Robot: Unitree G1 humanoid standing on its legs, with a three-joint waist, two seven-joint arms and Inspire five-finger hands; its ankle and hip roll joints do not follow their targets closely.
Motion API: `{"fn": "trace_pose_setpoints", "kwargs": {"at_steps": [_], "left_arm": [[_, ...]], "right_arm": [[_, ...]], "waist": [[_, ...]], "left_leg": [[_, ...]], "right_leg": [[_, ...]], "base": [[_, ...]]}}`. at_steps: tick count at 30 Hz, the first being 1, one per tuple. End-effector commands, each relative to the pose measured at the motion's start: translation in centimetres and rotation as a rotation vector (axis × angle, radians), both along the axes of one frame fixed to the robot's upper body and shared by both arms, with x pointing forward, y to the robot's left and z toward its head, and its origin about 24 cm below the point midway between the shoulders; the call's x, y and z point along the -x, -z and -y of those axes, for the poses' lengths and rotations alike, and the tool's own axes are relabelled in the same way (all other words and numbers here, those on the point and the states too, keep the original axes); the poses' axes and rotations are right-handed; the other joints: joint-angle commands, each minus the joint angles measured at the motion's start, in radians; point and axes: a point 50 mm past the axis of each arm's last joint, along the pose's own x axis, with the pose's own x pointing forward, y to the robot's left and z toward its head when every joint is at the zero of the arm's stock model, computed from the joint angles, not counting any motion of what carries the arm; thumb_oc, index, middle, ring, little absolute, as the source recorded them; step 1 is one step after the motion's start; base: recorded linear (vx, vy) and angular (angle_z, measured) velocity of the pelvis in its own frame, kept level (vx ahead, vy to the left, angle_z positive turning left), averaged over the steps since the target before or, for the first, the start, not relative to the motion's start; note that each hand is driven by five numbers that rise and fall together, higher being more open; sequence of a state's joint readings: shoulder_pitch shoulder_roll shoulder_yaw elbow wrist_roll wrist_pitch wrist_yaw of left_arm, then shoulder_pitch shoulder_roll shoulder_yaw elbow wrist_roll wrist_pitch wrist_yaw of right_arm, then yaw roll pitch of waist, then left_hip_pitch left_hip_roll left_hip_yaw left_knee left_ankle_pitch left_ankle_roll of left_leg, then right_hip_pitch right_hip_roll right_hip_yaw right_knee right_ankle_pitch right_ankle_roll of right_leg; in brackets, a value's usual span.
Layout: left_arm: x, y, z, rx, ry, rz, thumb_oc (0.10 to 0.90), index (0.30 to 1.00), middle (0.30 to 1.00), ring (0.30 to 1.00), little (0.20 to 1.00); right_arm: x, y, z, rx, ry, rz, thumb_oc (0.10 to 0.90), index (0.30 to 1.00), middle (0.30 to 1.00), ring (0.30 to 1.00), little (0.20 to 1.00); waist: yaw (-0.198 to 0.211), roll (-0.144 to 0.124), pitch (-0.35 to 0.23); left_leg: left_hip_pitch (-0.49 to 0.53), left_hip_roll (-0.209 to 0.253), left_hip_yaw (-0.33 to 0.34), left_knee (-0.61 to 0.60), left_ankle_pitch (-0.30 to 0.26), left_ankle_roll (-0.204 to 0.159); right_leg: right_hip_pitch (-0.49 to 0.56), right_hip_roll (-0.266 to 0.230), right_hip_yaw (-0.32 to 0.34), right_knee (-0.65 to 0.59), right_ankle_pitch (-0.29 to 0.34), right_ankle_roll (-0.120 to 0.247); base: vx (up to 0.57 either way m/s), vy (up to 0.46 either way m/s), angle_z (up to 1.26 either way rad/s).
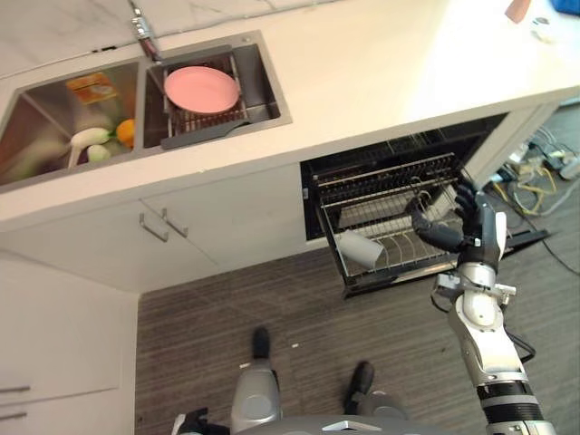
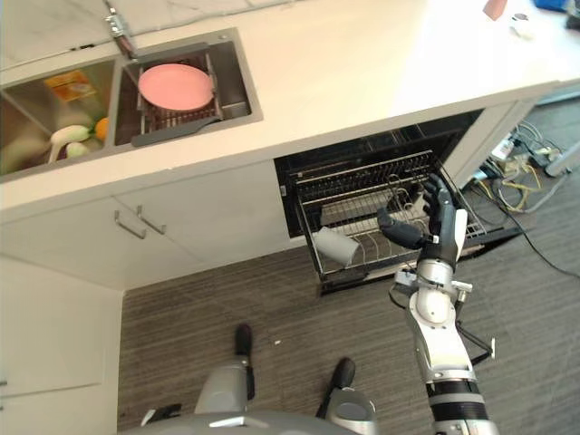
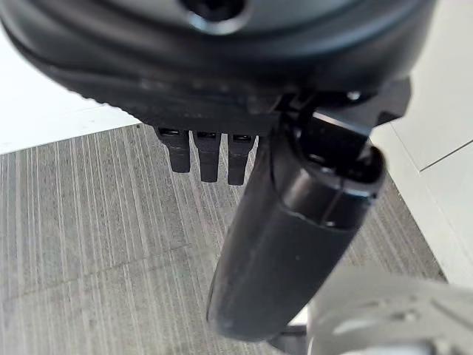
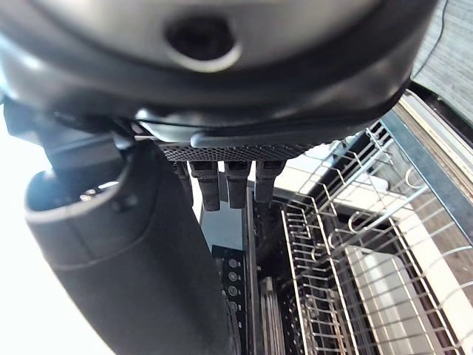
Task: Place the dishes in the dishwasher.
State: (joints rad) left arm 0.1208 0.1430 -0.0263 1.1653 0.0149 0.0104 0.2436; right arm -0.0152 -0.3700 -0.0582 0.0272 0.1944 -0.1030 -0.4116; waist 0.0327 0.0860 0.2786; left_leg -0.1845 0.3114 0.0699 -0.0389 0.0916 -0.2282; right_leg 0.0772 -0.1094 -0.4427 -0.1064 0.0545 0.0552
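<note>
Your right hand (image 1: 476,227) hung released above the pulled-out rack (image 1: 390,227), holding nothing; the left hand (image 3: 222,140) was slack over the floor. The plate (image 1: 201,88) sat in the sink (image 1: 263,82), well apart. Risk: fingers could snag the rack wires. Room lay open above the worktop (image 1: 381,72).

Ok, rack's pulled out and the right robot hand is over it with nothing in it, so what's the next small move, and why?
Probably pull the right robot hand back from the dishwasher rack and turn toward the sink: its fingers are open and hold nothing, the rack holds just a white cup, and the pink plate is still waiting on the sink's drainer.
</note>
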Motion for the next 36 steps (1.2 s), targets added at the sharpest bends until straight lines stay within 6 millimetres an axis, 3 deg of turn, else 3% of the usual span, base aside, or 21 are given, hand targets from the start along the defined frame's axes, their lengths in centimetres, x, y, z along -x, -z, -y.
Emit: {"fn": "trace_pose_setpoints", "kwargs": {"at_steps": [1,3,5,7,8,11,12,14,15,16,17,19,20,21,27,29,31,32,33,34,36], "left_arm": [[1.0,-0.6,-2.9,-0.141,0.087,-0.035,0.800,0.900,0.900,0.900,0.900],[1.1,-0.6,-2.8,-0.141,0.075,-0.035,0.800,0.900,0.900,0.900,0.900],[0.8,-0.6,-2.7,-0.133,0.067,-0.030,0.800,0.900,0.900,0.900,0.900],[0.4,-0.8,-3.3,-0.144,0.056,-0.017,0.800,0.900,0.900,0.900,0.900],[-0.2,-1.1,-4.2,-0.152,0.048,0.000,0.800,0.900,0.900,0.900,0.900],[-0.4,-1.2,-4.4,-0.153,0.042,0.005,0.800,0.900,0.900,0.900,0.900],[-0.7,-1.5,-5.0,-0.163,0.030,0.013,0.800,0.900,0.900,0.900,0.900],[-0.8,-1.5,-5.2,-0.165,0.023,0.012,0.800,0.900,0.900,0.900,0.900],[-0.9,-1.5,-5.0,-0.146,0.019,0.016,0.800,0.900,0.900,0.900,0.900],[-0.9,-1.5,-5.0,-0.146,0.019,0.017,0.800,0.900,0.900,0.900,0.900],[-1.0,-1.4,-4.8,-0.139,0.025,0.019,0.800,0.900,0.900,0.900,0.900],[-1.4,-1.3,-4.3,-0.122,0.052,0.021,0.800,0.900,0.900,0.900,0.900],[-2.0,-1.3,-4.3,-0.117,0.052,0.027,0.800,0.900,0.900,0.900,0.900],[-2.1,-1.3,-4.2,-0.117,0.050,0.030,0.800,0.900,0.900,0.900,0.900],[-0.9,-0.8,-3.2,-0.081,0.019,0.008,0.800,0.900,0.900,0.900,0.900],[-0.9,-0.8,-3.2,-0.079,0.020,0.008,0.800,0.900,0.900,0.900,0.900],[-1.2,-0.9,-3.2,-0.090,0.011,0.016,0.800,0.900,0.900,0.900,0.900],[-1.6,-1.0,-3.4,-0.105,-0.016,0.042,0.800,0.900,0.900,0.900,0.900],[-1.6,-1.0,-3.4,-0.105,-0.016,0.042,0.800,0.900,0.900,0.900,0.900],[-1.9,-1.1,-3.4,-0.108,-0.025,0.056,0.800,0.900,0.900,0.900,0.900],[-1.8,-1.1,-3.4,-0.102,-0.026,0.056,0.800,0.900,0.900,0.900,0.900]], "right_arm": [[0.2,-7.2,-0.2,0.095,-0.021,0.381,0.800,0.900,0.900,0.900,0.900],[0.4,-7.3,-0.1,0.069,-0.016,0.399,0.800,0.900,0.900,0.900,0.900],[0.6,-7.4,0.0,0.035,-0.012,0.417,0.800,0.900,0.900,0.900,0.900],[0.6,-7.2,-0.1,-0.013,-0.032,0.423,0.800,0.900,0.900,0.900,0.900],[0.8,-7.4,-0.5,-0.079,-0.079,0.452,0.800,0.900,0.900,0.900,0.900],[0.8,-7.6,-0.6,-0.094,-0.091,0.466,0.800,0.900,0.900,0.900,0.900],[0.6,-8.3,-1.4,-0.122,-0.134,0.509,0.800,0.900,0.900,0.900,0.900],[0.5,-8.4,-2.6,-0.162,-0.214,0.530,0.800,0.900,0.900,0.900,0.900],[1.1,-8.5,-2.8,-0.158,-0.267,0.527,0.800,0.900,0.900,0.900,0.900],[1.1,-8.5,-2.8,-0.158,-0.267,0.527,0.800,0.900,0.900,0.900,0.900],[1.3,-8.7,-3.1,-0.166,-0.299,0.543,0.800,0.900,0.900,0.900,0.900],[1.5,-9.0,-3.7,-0.159,-0.357,0.546,0.800,0.900,0.900,0.900,0.900],[1.6,-8.6,-4.3,-0.134,-0.397,0.512,0.800,0.900,0.900,0.900,0.900],[1.6,-8.6,-4.7,-0.120,-0.419,0.502,0.800,0.900,0.900,0.900,0.900],[1.3,-8.0,-5.4,-0.038,-0.495,0.427,0.800,0.900,0.900,0.900,0.900],[1.0,-7.7,-5.3,-0.022,-0.486,0.410,0.800,0.900,0.900,0.900,0.900],[0.8,-8.0,-5.0,-0.006,-0.460,0.420,0.800,0.900,0.900,0.900,0.900],[0.7,-8.2,-4.5,0.042,-0.425,0.412,0.800,0.900,0.900,0.900,0.900],[0.6,-8.2,-4.5,0.042,-0.424,0.412,0.800,0.900,0.900,0.900,0.900],[0.4,-8.0,-4.3,0.054,-0.403,0.395,0.800,0.900,0.900,0.900,0.900],[0.1,-7.4,-3.6,0.080,-0.360,0.352,0.800,0.900,0.900,0.900,0.900]], "waist": [[-0.001,-0.009,-0.074],[-0.002,-0.009,-0.085],[-0.008,-0.017,-0.098],[-0.002,-0.044,-0.105],[0.006,-0.063,-0.097],[0.007,-0.071,-0.096],[0.005,-0.072,-0.080],[-0.001,-0.063,-0.071],[-0.021,-0.065,-0.071],[-0.021,-0.063,-0.073],[-0.027,-0.062,-0.073],[-0.055,-0.071,-0.070],[-0.063,-0.091,-0.069],[-0.056,-0.099,-0.073],[-0.040,-0.096,-0.105],[-0.039,-0.096,-0.109],[-0.045,-0.103,-0.095],[-0.057,-0.109,-0.086],[-0.057,-0.107,-0.086],[-0.052,-0.105,-0.082],[-0.038,-0.100,-0.092]], "left_leg": [[-0.003,0.006,0.015,0.022,0.085,0.034],[0.009,0.002,0.014,0.024,0.076,0.035],[0.011,-0.021,0.011,0.057,0.037,0.047],[0.008,-0.065,0.017,0.130,-0.026,0.080],[0.019,-0.111,0.020,0.167,-0.081,0.125],[0.023,-0.132,0.023,0.176,-0.098,0.145],[0.045,-0.161,0.019,0.183,-0.120,0.180],[0.073,-0.174,0.010,0.167,-0.123,0.200],[0.111,-0.205,-0.028,0.128,-0.116,0.211],[0.109,-0.203,-0.028,0.125,-0.111,0.211],[0.122,-0.215,-0.042,0.111,-0.115,0.210],[0.157,-0.240,-0.079,0.070,-0.114,0.209],[0.165,-0.266,-0.123,0.063,-0.114,0.207],[0.162,-0.273,-0.128,0.068,-0.119,0.207],[0.177,-0.268,-0.167,0.060,-0.125,0.190],[0.165,-0.264,-0.169,0.095,-0.136,0.171],[0.099,-0.261,-0.122,0.211,-0.150,0.148],[0.025,-0.190,-0.026,0.300,-0.114,0.130],[0.019,-0.188,-0.028,0.311,-0.120,0.128],[-0.002,-0.151,-0.011,0.327,-0.092,0.119],[0.001,-0.115,-0.080,0.255,-0.072,0.094]], "right_leg": [[0.074,-0.087,0.085,0.025,-0.135,0.130],[0.070,-0.101,0.093,0.028,-0.125,0.141],[0.060,-0.153,0.101,0.051,-0.104,0.161],[0.033,-0.218,0.133,0.123,-0.093,0.168],[-0.006,-0.261,0.180,0.254,-0.097,0.144],[-0.030,-0.279,0.190,0.314,-0.075,0.138],[-0.079,-0.294,0.204,0.448,-0.018,0.119],[-0.139,-0.249,0.225,0.548,-0.018,0.112],[-0.170,-0.144,0.285,0.514,-0.069,0.099],[-0.171,-0.142,0.284,0.508,-0.064,0.098],[-0.168,-0.107,0.291,0.455,-0.112,0.090],[-0.186,-0.028,0.346,0.318,-0.115,0.082],[-0.174,0.005,0.415,0.277,-0.101,0.102],[-0.155,0.000,0.410,0.256,-0.101,0.096],[-0.091,0.008,0.375,0.171,-0.104,0.080],[-0.075,0.003,0.357,0.159,-0.113,0.075],[-0.057,-0.017,0.320,0.156,-0.126,0.067],[-0.033,-0.045,0.283,0.147,-0.135,0.067],[-0.033,-0.042,0.283,0.148,-0.136,0.066],[-0.026,-0.051,0.277,0.144,-0.133,0.068],[-0.013,-0.071,0.281,0.137,-0.132,0.090]], "base": [[0.10,0.204,-0.23],[0.11,0.269,-0.27],[0.16,0.433,-0.15],[0.18,0.483,0.06],[0.19,0.540,-0.10],[0.07,0.256,-0.09],[0.10,0.336,0.01],[0.19,0.345,-0.02],[0.20,0.169,0.24],[0.25,0.107,0.58],[0.15,0.017,0.71],[0.24,-0.019,0.58],[0.20,-0.092,0.57],[0.13,-0.092,0.92],[0.11,-0.119,0.87],[0.07,-0.082,0.27],[-0.02,0.007,0.33],[-0.02,0.075,0.95],[-0.01,0.130,1.22],[0.04,0.116,0.90],[0.10,0.220,0.27]]}}
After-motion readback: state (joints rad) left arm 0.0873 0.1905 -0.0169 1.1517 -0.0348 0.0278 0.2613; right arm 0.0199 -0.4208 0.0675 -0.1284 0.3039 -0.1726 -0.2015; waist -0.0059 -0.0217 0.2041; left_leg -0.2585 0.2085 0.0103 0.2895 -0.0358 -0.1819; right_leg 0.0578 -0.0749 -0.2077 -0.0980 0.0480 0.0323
